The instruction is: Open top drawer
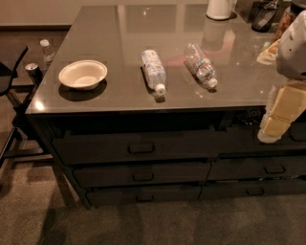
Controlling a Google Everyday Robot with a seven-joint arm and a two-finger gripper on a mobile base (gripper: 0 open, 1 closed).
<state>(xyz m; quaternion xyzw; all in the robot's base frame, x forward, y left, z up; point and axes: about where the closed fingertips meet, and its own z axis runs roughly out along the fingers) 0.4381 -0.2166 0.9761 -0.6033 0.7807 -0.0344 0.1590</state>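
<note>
Under where the counter [95, 28] ends, the top drawer [91, 149] sits with its small handle [141, 148] in the middle. At the right edge hangs the gripper [273, 125], partly cut off. It is open and grips nothing.

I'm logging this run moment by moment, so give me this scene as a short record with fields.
surface: counter, dark and glossy
on it: bowl at left; left bottle and right bottle, both lying on their sides; white jug at the back
top drawer: under the counter edge, widest front
handle: centre of the front, nothing touching it
gripper: at the right edge, in front of the counter, right of the top drawer, apart from the handle
</note>
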